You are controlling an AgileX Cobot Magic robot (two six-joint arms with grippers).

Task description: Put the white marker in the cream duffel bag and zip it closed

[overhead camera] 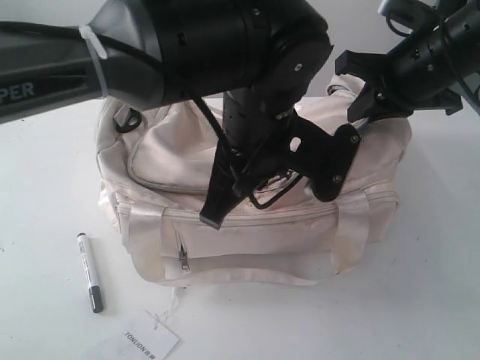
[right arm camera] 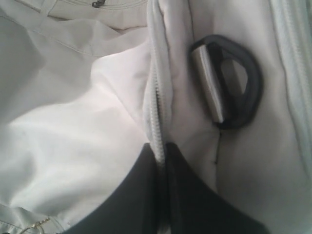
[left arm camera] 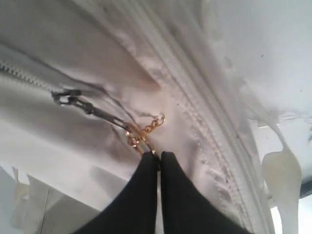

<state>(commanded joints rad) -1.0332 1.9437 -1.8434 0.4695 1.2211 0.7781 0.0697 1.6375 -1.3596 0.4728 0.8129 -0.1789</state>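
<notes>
The white marker is lying on the worktop just beside the near-left corner of the cream duffel bag, cap pointing near, not yet picked up; a paper tag is lying nearer still. The bag is sitting mid-worktop with its top flap looking zipped. The step in hand appears to be opening that zipper. The left gripper is clenching the gold ring pull, which is chained to the slider. The right gripper is pinching the bag's zipper seam beside a black D-ring, probably bracing the fabric. The next move is likely calling for a pull along the curved track while the seam is being held taut. The left arm is reaching in from the left, wrist roughly level over the bag; the right arm is angling down from the far right.
</notes>
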